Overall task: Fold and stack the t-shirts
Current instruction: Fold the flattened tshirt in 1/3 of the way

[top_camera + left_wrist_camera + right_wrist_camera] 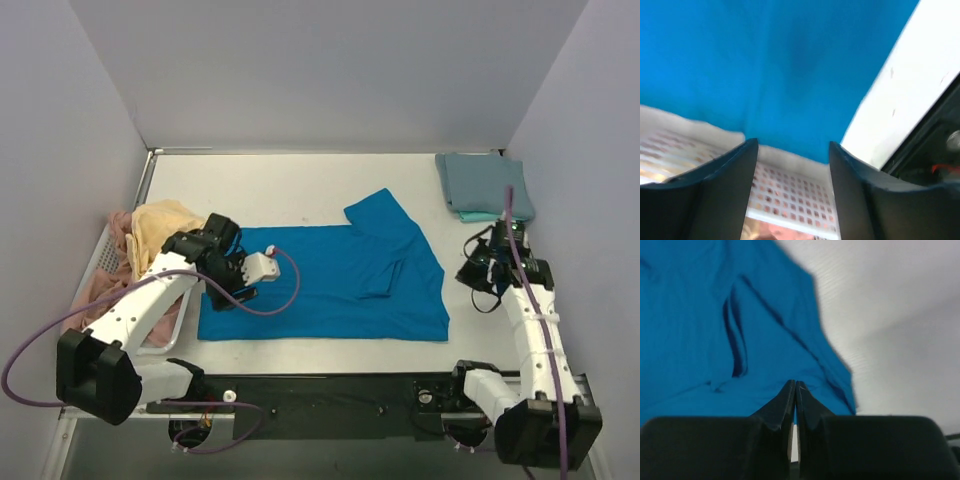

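**Blue shirt flat mid-worktop, both arms at its edges**

Left fingers (238, 289) (730, 190): spread apart, nothing between them. They sit at the near-left edge of the blue shirt (340, 285) (765, 65). Can't tell if the tips touch the cloth. In the wrist view the shirt's edge ends just ahead of the tips, with the perforated tray (100, 255) (785, 195) showing in the gap.

Right fingers (472, 278) (780, 405): pressed together, holding nothing. They are just off the shirt's right edge, over bare worktop (280, 185) (890, 300), pointing at the cloth.

The blue shirt (690, 315) lies spread mid-worktop. Its body is mostly smooth. One sleeve sticks out toward the far side and a fold or crease shows right of centre.

Left side: yellow shirt (160, 228) and pink shirt (95, 295) are heaped together unfolded on the tray, yellow on top, just beside the left arm.

Far right corner: teal shirt (483, 185) is folded into a neat rectangle, well apart from the blue one.
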### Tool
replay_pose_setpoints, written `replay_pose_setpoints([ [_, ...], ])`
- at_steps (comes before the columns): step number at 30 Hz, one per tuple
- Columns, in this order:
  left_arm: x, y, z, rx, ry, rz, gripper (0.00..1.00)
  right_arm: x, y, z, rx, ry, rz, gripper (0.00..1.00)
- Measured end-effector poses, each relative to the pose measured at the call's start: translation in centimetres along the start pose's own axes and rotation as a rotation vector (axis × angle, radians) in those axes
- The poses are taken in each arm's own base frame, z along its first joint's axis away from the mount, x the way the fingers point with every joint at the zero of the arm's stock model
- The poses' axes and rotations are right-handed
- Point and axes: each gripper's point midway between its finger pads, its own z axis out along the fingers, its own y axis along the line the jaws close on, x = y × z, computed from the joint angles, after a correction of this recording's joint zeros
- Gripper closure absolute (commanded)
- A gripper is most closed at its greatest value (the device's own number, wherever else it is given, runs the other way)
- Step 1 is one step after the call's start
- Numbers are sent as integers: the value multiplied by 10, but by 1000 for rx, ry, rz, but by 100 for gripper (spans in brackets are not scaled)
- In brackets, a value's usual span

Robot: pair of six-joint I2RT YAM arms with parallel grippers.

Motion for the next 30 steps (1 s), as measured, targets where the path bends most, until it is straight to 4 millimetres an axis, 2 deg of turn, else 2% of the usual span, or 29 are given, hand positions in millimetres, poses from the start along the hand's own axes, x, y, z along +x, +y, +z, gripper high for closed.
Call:
replay_pose_setpoints([
  [1,-16,4,-5,-10,-39,-3,51,6,16,4,-40,31,-52,100],
  [2,-43,11,-14,-27,-108,5,54,15,30,9,-78,69,-98,100],
  [4,-88,14,-23,-33,-215,31,55,38,49,21,-120,163,-175,100],
  [6,-139,6,-31,-7,-315,85,54,66,59,33,-140,262,-228,100],
  [8,-184,-5,-31,27,-382,135,52,87,57,41,-134,329,-236,100],
  [10,-227,-20,-22,57,-429,191,51,101,46,49,-100,373,-216,100],
  [12,-267,-40,-2,93,-456,246,48,113,35,57,-71,412,-182,100],
  [15,-308,-68,35,147,-466,284,48,123,20,71,-34,455,-103,100],
  [18,-340,-85,70,176,-474,286,46,136,6,79,0,500,-31,100],
  [22,-365,-87,97,157,-490,295,49,136,6,80,-11,505,4,100],
  [23,-368,-86,102,147,-492,297,52,136,6,80,-16,507,8,100],
  [27,-375,-80,113,113,-491,303,53,136,7,80,-20,509,17,100],
  [28,-375,-79,115,113,-489,304,57,136,7,80,-20,509,18,100],
  [30,-374,-79,119,115,-482,306,71,135,7,80,-20,509,22,100],
])
